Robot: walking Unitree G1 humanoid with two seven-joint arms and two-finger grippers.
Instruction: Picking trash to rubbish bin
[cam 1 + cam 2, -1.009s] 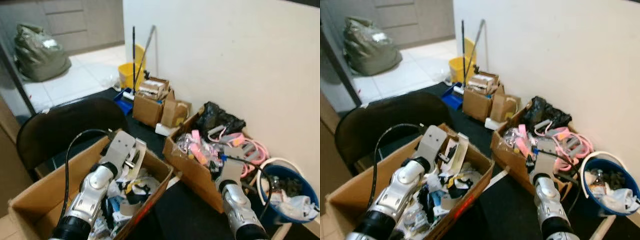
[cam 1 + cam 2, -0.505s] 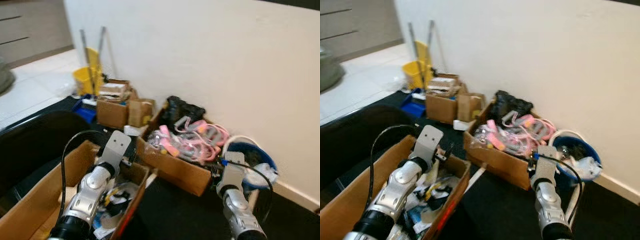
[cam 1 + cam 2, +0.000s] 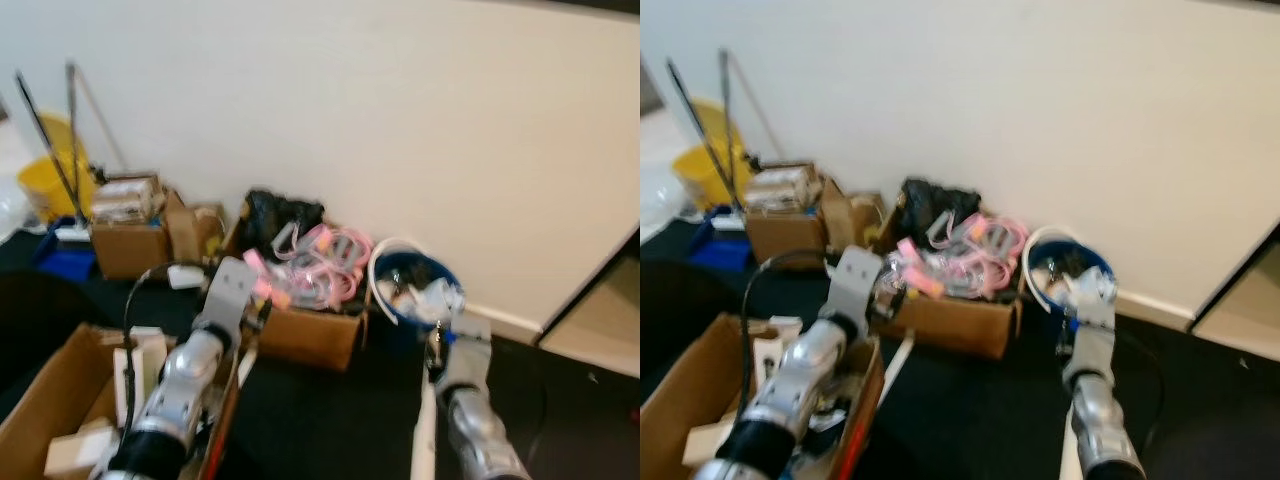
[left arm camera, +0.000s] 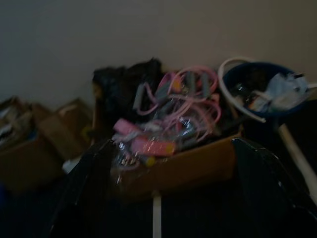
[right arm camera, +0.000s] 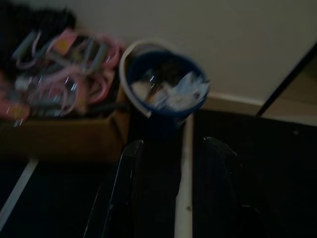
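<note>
Right wrist view: your right tool (image 5: 171, 163) is parted, empty, short of the blue bin (image 5: 166, 89).
Left tool (image 4: 173, 173): spread wide, holding nothing.
Bin: trash-filled, beside the cardboard box (image 3: 310, 335).

Blue rubbish bin (image 3: 415, 296) upright against wall, holding crumpled trash (image 3: 436, 297).

Both arms forward, fingers (image 4: 84, 193) apart.

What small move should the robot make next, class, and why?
Probably keep turning right, past the blue bucket by the wall. Both grippers, left and right, are open and empty, and the bucket, already holding scraps, sits beyond the right gripper's fingers.
</note>
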